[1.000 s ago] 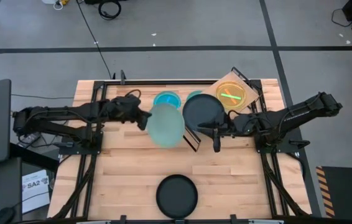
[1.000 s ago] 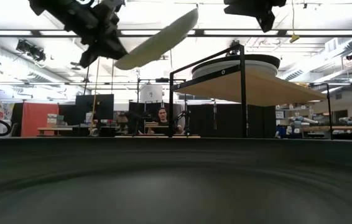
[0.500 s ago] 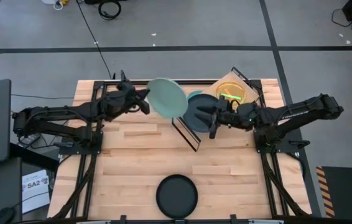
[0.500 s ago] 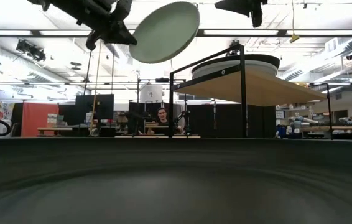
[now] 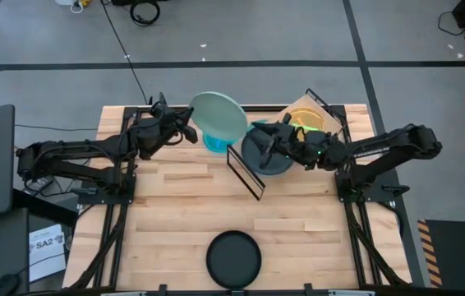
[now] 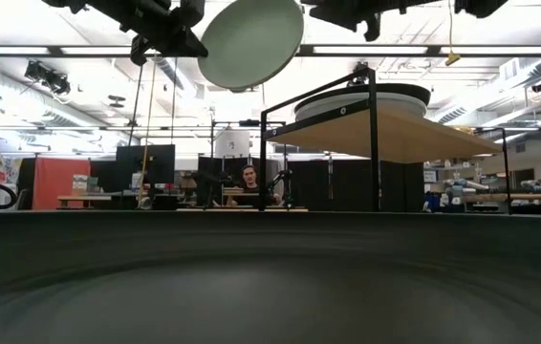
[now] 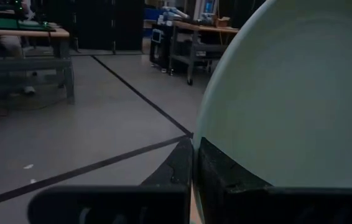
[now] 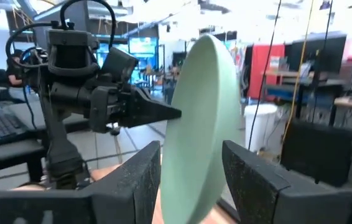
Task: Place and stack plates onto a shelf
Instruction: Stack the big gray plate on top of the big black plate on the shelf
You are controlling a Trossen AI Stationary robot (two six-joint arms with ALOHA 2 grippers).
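mint green plate [image 5: 218, 117] raised on edge, left hand [image 5: 185, 131] clamped on its rim, right hand [image 5: 267, 140] spread apart just beside its opposite edge, above the shelf [image 5: 315, 121]

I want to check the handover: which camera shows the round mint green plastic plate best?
The right wrist view: the round mint green plastic plate stands edge-on between the open right gripper fingers. The high view shows its face, the low view its underside, and the left wrist view only part.
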